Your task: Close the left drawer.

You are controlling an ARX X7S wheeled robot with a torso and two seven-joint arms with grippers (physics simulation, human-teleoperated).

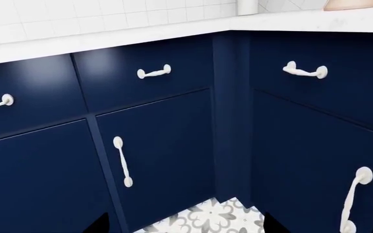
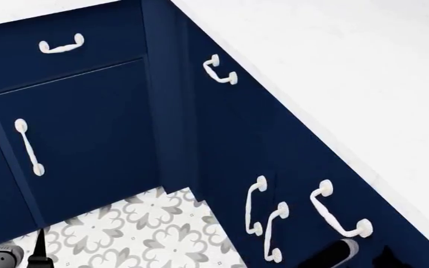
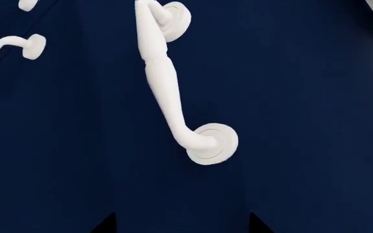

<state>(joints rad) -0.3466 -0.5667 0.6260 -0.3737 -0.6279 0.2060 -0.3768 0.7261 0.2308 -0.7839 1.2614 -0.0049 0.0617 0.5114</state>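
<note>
One drawer stands partly open: the left drawer [image 2: 58, 47], lower right of the head view, sticks out from under the countertop [image 2: 334, 67], so closing is not yet done; whether either gripper is spread, I cannot tell

- Navy-blue base cabinets [image 1: 167, 160] meet at an inside corner, one run along each wall.
- A white countertop [image 2: 334, 67] caps both runs; in the head view it fills the upper right.
- White square wall tiles [image 1: 57, 19] rise behind the counter.
- The cabinet doors carry long curved white handles [image 2: 29, 147], mounted upright.
- The floor [image 2: 147, 231] is patterned tile, grey floral motifs on white.
- Soft light leaves a pale sheen on the upper cabinet fronts [image 1: 25, 80].
</note>
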